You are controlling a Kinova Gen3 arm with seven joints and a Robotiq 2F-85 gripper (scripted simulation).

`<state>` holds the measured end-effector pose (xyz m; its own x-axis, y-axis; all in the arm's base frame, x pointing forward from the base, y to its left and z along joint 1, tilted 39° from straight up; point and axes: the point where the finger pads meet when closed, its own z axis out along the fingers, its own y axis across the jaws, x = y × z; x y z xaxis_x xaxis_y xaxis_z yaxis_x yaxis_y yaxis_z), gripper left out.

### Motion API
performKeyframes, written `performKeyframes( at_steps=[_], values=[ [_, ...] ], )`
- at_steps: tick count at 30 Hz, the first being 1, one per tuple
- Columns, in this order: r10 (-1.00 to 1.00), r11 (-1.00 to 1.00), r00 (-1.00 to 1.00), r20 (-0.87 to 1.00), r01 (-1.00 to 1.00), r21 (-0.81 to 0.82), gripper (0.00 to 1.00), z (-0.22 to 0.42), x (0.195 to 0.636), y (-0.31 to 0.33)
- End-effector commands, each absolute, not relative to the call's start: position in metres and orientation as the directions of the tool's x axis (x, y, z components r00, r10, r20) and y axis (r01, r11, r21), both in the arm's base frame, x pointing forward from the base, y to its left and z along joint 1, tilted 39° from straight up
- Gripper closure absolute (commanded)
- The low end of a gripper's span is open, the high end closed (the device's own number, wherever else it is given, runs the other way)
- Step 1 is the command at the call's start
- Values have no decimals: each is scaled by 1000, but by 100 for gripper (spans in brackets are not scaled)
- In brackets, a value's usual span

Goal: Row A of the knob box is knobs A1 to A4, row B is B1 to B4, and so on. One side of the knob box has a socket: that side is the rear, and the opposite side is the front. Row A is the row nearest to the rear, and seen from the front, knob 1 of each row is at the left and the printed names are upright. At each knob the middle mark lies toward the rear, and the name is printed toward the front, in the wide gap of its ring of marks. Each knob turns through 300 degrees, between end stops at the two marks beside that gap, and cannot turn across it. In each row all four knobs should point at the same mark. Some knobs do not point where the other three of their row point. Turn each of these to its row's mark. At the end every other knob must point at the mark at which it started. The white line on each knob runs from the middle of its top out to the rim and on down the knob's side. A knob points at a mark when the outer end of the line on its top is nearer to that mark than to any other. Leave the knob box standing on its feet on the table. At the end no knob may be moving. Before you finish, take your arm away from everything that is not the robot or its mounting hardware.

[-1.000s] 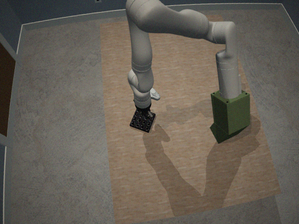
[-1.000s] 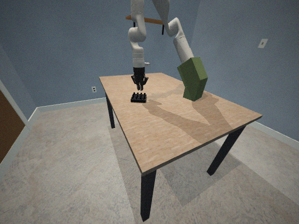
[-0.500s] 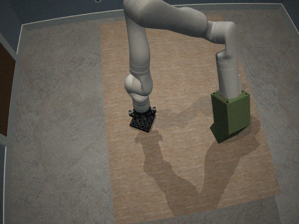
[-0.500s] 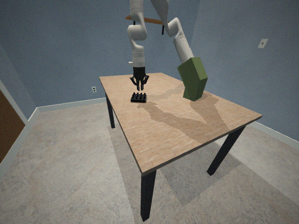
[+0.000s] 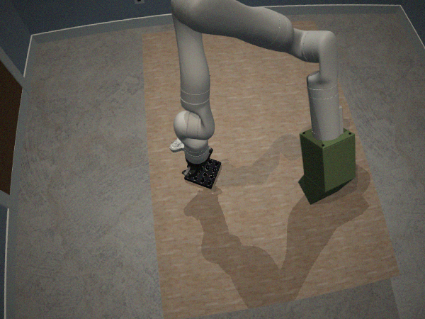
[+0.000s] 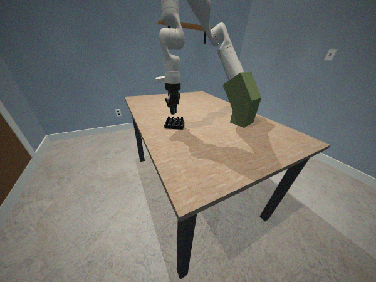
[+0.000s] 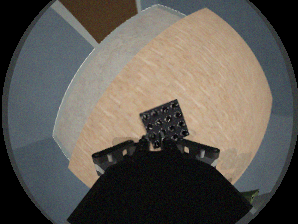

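The black knob box (image 5: 209,174) (image 6: 174,123) (image 7: 166,121) stands on its feet on the wooden table (image 5: 255,234) (image 6: 219,163), near the table's left edge. Its knobs and marks are too small to read. My gripper (image 6: 173,111) (image 7: 154,137) points straight down and hangs a short way above the box's rear part, touching no knob. Its fingers stand a narrow gap apart with nothing between them. In the top view the wrist hides most of the fingers and part of the box.
The arm's green pedestal (image 5: 327,161) (image 6: 242,98) stands on the table's right side. The table edge runs close to the left of the box. A brown door (image 5: 7,127) is in the left wall.
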<state>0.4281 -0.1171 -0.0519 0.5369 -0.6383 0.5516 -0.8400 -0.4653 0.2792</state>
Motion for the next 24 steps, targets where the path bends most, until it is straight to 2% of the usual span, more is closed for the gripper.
performKeyframes(
  at_steps=[1, 12, 24],
  values=[
    [-607, -507, 591, 532, -803, 313, 81, -50, 433, -117],
    [-483, -617, 735, 477, -672, 410, 81, -48, 441, -115],
    [-458, -634, 757, 466, -645, 426, 81, -48, 442, -114]
  ],
)
